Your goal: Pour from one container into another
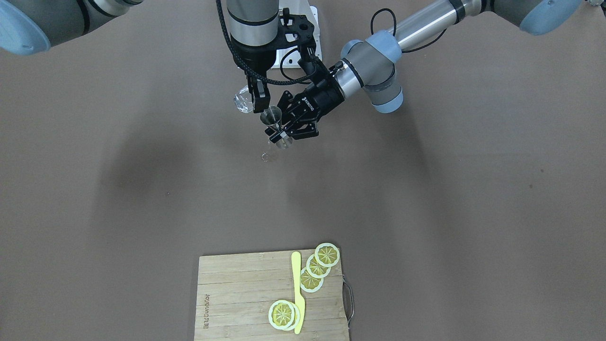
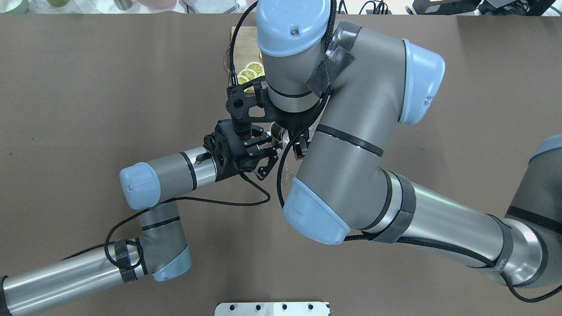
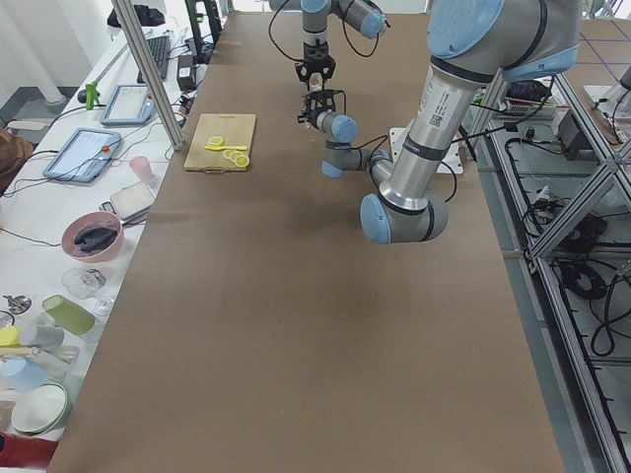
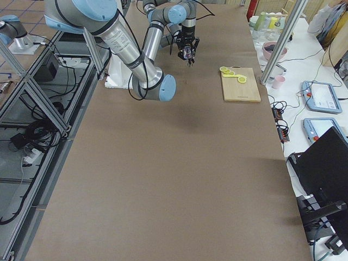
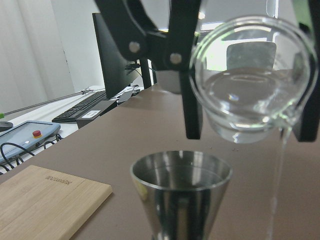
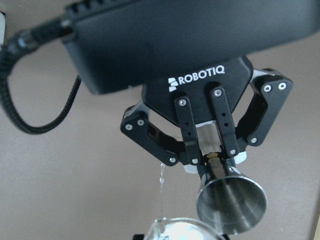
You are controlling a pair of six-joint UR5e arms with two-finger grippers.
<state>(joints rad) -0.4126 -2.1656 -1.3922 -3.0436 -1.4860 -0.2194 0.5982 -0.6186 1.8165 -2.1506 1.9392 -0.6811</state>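
**A:** Where are the two vessels sitting?

**B:** The left gripper [image 6: 215, 161] is clamping the jigger [image 5: 181, 185] at its waist and holding it upright in the air over the table [image 1: 426, 189]. The right gripper [image 1: 258, 102] is pinching the glass [image 5: 252, 85] between its fingers, tipping it steeply just above and beside the jigger's mouth.

**A:** Is the water going in?

**B:** It is not looking that way. A thin stream [image 5: 280, 165] is running off the glass's lip and falling outside the jigger's rim. A small wet patch [image 1: 266, 156] is showing on the table below. I cannot tell how much, if anything, is sitting in the jigger.

**A:** So what is worrying you?

**B:** The lip is hanging off to one side of the mouth. If the tilt is increasing without a sideways shift, the rest is likely heading for the table too.

**A:** And if it corrects?

**B:** The two are hanging very near each other, so a hasty shift is risking a knock. The jigger is being held only at its thin waist, and a bump could twist it in the grip. A wet glass could also be slipping between the fingers.
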